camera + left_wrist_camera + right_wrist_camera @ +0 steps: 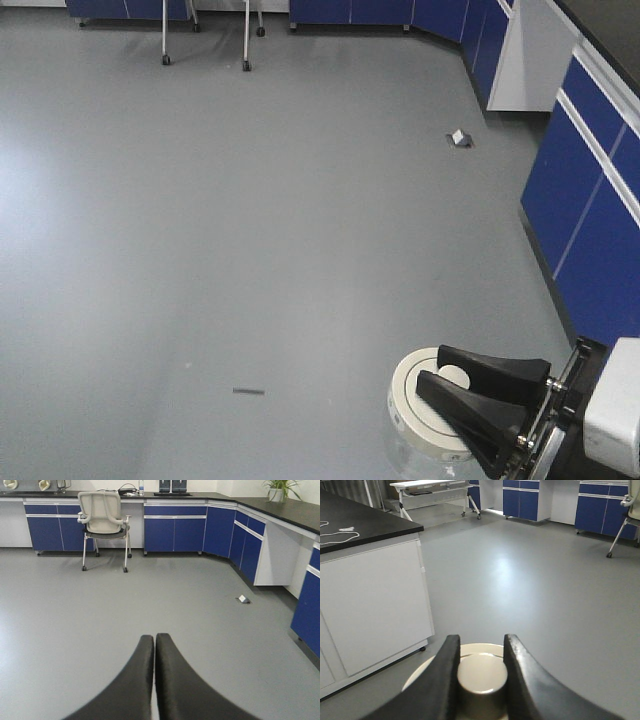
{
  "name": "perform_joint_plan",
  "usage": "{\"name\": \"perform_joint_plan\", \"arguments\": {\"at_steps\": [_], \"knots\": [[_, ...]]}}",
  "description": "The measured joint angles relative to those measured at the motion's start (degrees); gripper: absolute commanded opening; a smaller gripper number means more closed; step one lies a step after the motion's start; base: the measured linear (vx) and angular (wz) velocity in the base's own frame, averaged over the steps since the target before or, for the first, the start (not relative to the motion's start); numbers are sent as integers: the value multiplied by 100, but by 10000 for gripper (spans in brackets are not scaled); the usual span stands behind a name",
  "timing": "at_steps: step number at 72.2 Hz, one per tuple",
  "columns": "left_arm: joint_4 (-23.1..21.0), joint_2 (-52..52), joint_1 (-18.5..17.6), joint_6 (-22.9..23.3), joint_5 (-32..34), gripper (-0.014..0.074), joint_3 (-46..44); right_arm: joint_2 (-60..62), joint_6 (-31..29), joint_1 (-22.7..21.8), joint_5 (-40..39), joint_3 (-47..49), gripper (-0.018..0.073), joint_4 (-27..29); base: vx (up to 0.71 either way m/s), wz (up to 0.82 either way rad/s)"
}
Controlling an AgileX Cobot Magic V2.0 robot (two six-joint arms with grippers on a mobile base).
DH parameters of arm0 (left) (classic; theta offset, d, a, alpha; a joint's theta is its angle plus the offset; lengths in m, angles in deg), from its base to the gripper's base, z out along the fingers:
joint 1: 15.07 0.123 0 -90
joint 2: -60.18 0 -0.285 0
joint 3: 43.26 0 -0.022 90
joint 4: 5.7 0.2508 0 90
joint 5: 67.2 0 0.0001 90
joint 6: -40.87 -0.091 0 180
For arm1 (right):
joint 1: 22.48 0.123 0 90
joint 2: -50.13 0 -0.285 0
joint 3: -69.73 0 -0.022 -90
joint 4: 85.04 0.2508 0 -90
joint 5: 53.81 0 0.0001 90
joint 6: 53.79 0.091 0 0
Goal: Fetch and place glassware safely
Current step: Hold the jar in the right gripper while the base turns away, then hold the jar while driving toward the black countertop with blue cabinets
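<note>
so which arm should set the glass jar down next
Right: the right hand grips the glass jar by its lid knob, already carrying it. The left hand is shut and empty, pointing forward, almost level.

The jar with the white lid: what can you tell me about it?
The jar is small, squat clear glass under a round cream-white lid. The right tool pinches the lid's central knob from both sides, holding the jar upright above the grey floor. Nothing else touches it.
</note>
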Motion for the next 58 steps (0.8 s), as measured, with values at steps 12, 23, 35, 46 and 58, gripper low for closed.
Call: {"name": "perform_joint_plan", "arguments": {"at_steps": [12,23,35,46,58], "knots": [[0,0,0,0,0,-7,0,0,0,0,6,0,-1,-4,72,9],[0,0,0,0,0,-7,0,0,0,0,19,0,-1,-4,75,14],[0,0,0,0,0,-7,1,0,0,0,19,0,-1,-4,73,13],[0,0,0,0,0,-7,1,0,0,0,19,0,-1,-4,71,3],[0,0,0,0,5,-7,1,0,0,0,13,0,-1,-4,71,-11]]}}
